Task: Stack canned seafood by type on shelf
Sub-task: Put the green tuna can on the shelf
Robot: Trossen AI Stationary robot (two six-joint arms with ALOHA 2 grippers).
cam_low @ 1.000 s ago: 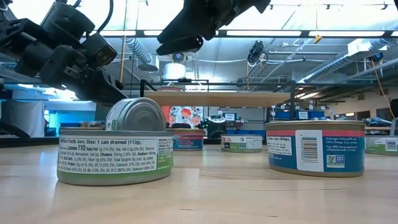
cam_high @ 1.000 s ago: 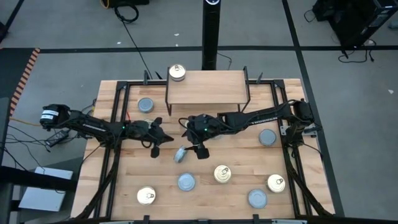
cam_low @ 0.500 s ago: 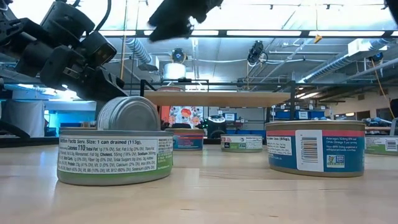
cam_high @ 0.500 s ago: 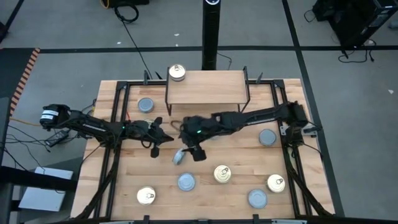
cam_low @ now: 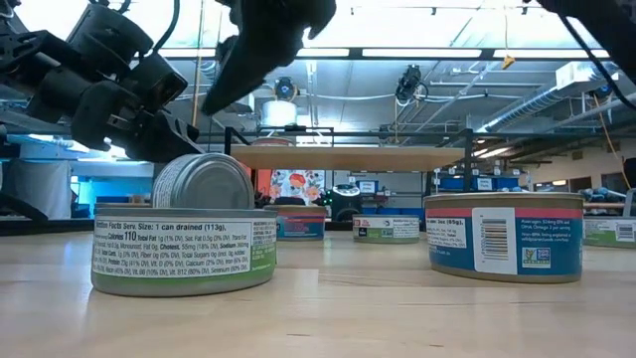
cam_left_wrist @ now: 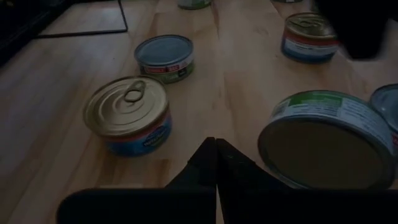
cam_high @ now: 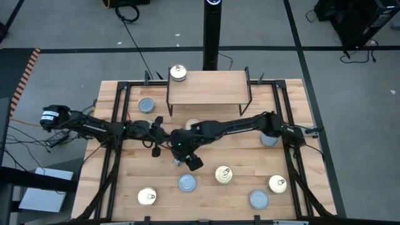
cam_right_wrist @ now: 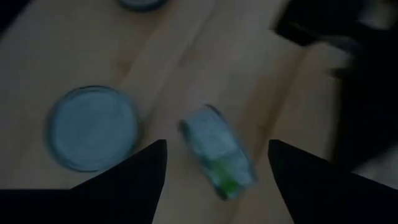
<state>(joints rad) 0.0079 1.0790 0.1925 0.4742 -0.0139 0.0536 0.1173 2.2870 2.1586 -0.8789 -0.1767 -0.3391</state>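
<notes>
1. Wooden slats fill the middle of the high view. The shelf stands at twelve o'clock on the table, with one gold-topped tin at its left end. Most other tins lie flat, faces up: a blue-grey tin at ten o'clock and a lower blue-grey tin at six. The right gripper hangs over table centre, covering most of the tipped tin. The left gripper sits just beside it at nine o'clock.

2. Low view: the tipped tin stands on edge, its round face tilted towards the camera, its axis near level. A green-labelled tin in front hides its base. Both arms are cut off at the top edge.

3. Left wrist view: the left fingers are pressed together, holding nothing. The tipped tin lies on its side beside them, partly cut off. A pull-tab tin lies flat nearby.

4. Right wrist view: the right fingers are spread wide, with the blurred tipped tin between them and not gripped.
</notes>
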